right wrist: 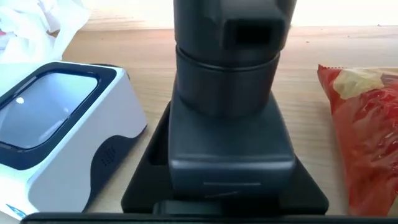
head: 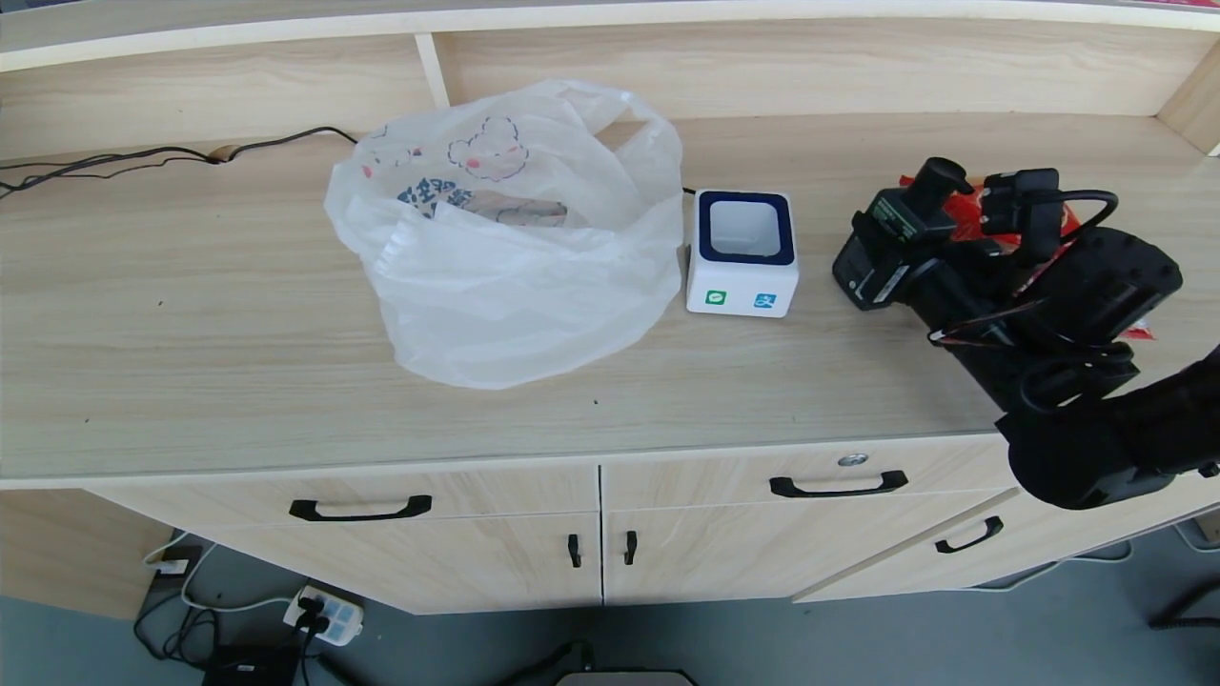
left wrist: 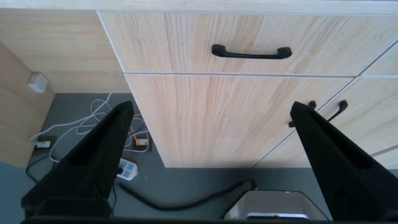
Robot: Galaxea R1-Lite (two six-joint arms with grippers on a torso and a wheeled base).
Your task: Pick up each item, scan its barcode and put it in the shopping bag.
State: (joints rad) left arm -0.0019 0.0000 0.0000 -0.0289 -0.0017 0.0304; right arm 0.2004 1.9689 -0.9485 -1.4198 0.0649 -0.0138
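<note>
A white plastic shopping bag (head: 515,257) stands open on the wooden counter, with an item dimly visible inside it. To its right sits the white and blue barcode scanner (head: 742,252) (right wrist: 56,130). My right gripper (head: 901,262) (right wrist: 227,168) is just right of the scanner, closing on a black bottle (head: 891,238) (right wrist: 227,62) whose round cap points toward the back of the counter. A red snack pack (head: 965,205) (right wrist: 367,130) lies on the counter behind the right arm. My left gripper (left wrist: 211,106) hangs open just above counter height, facing the cabinet fronts, and holds nothing.
A raised shelf wall (head: 762,67) closes off the back of the counter. Black cables (head: 143,162) trail along the back left. A corner of the bag (right wrist: 37,25) shows beyond the scanner. Drawers with black handles (left wrist: 251,53) lie under the counter, and cords on the floor (left wrist: 81,134).
</note>
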